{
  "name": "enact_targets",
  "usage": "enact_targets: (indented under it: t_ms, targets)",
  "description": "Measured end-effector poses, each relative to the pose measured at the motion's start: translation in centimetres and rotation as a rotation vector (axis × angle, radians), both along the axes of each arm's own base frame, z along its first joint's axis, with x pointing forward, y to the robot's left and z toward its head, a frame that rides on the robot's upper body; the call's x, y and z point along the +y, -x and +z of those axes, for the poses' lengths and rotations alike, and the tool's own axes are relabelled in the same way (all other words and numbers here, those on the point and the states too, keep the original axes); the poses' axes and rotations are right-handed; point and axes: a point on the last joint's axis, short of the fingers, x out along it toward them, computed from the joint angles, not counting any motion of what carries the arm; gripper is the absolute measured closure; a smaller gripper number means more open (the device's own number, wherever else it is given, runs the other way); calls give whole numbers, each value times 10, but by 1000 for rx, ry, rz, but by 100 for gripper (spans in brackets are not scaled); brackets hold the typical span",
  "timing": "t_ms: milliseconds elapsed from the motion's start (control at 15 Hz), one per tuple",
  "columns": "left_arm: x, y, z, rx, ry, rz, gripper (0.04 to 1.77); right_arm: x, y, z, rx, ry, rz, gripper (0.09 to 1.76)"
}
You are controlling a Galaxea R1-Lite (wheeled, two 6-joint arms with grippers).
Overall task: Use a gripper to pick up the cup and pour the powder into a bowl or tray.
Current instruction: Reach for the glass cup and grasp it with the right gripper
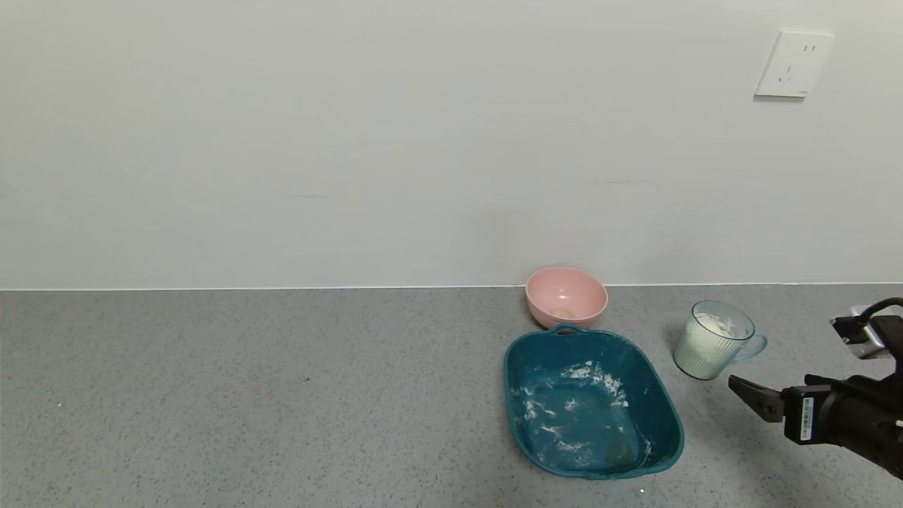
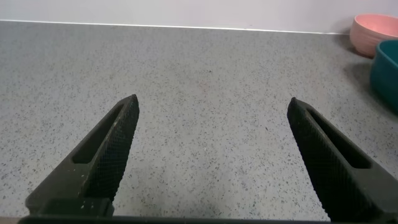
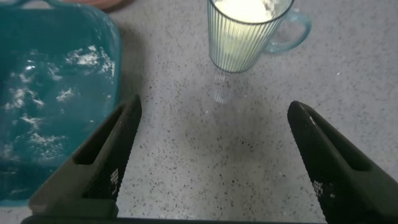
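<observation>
At lower right of the head view we see the right tool (image 1: 758, 402), fingers apart and gripping nothing, near the cup (image 1: 712, 340). The cup stands upright on the grey surface (image 1: 282, 395), holding white powder (image 1: 716, 326), just right of the teal tray (image 1: 589, 403). Our left tool (image 2: 211, 155) gapes over bare surface.

Right gripper (image 1: 749, 396) raised, jaws spread wide.

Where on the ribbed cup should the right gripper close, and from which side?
Probably on the cup's ribbed body, from the near side where the open right gripper already faces it. It stands upright, its handle points away from the tray, leaving the walls free.
</observation>
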Motion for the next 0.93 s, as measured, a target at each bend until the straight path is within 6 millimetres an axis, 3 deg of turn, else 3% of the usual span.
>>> enact_targets:
  t_ms: [333,733,933]
  targets:
    - [0,0,0,0,0,0,9,3,-22,-24,70,-20,-16,14]
    - [0,0,0,0,0,0,9,3,-55,-46,-19,11,-120,14]
    - [0,0,0,0,0,0,9,8,-62,-60,-6,17,-132,14]
